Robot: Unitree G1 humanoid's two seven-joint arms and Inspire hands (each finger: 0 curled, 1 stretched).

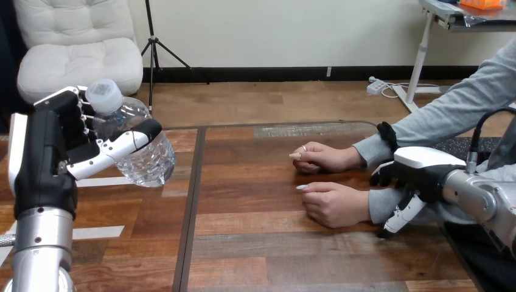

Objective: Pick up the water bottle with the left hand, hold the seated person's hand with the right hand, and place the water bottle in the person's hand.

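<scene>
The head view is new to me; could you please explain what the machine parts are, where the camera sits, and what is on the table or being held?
The camera sits on a humanoid robot's head, looking down across a wooden table. At the view's left, its left robot hand holds a clear water bottle above the table, tilted. A seated person rests two hands on the wood: the farther hand and the nearer hand. The right robot hand lies over the nearer wrist; whether it grips, I cannot tell.
</scene>
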